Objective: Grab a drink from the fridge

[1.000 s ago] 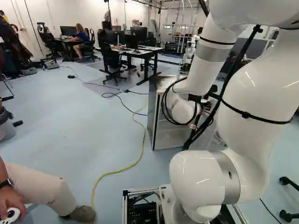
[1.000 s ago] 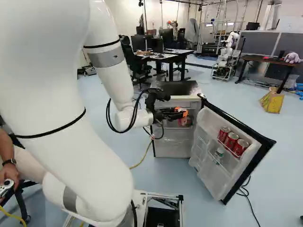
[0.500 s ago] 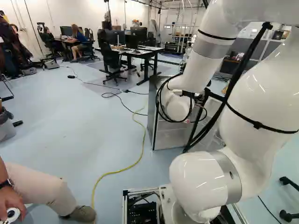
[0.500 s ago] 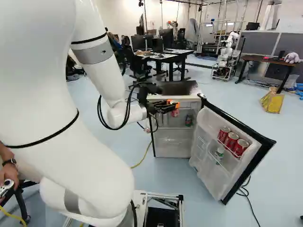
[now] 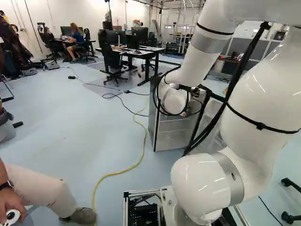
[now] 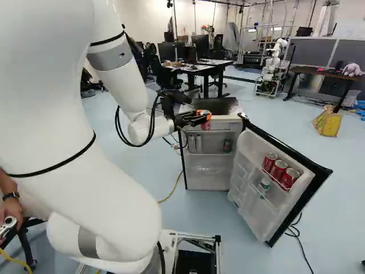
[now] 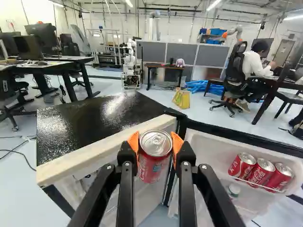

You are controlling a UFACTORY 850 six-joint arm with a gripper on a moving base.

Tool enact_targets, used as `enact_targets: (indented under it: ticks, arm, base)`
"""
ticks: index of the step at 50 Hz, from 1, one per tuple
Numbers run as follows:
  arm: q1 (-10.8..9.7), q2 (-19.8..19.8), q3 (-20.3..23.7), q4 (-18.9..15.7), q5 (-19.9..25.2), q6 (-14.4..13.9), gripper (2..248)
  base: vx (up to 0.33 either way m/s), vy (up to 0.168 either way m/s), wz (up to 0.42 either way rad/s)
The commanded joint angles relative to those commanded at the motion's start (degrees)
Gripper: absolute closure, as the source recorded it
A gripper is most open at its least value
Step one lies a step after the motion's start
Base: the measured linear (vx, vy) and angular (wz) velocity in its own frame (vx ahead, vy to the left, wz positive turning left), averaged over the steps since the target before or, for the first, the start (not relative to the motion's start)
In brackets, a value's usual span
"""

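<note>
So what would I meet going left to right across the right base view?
White arm → black gripper → red can it holds → dark can in the fridge → three red cans on the door → yellow bag.

Bright light comes from ceiling tubes (image 7: 214,4), white glare sits on dark fridge top (image 7: 113,106) in wrist view, thin streaked highlights on arm (image 5: 256,87) in left base view, pale sheen across floor (image 5: 61,127).
</note>
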Motion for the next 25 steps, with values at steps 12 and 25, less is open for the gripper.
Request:
enact_targets:
  ticks: [12,25]
  arm:
    - [0.40,-2.44,-2.88,-0.07,-1.89,0.00,159]
    - [0.47,-5.10,-5.77,-1.22,-3.80,0.00,159]
  base:
    - [0.000,0.000,0.000]
    - [0.000,0.000,0.000]
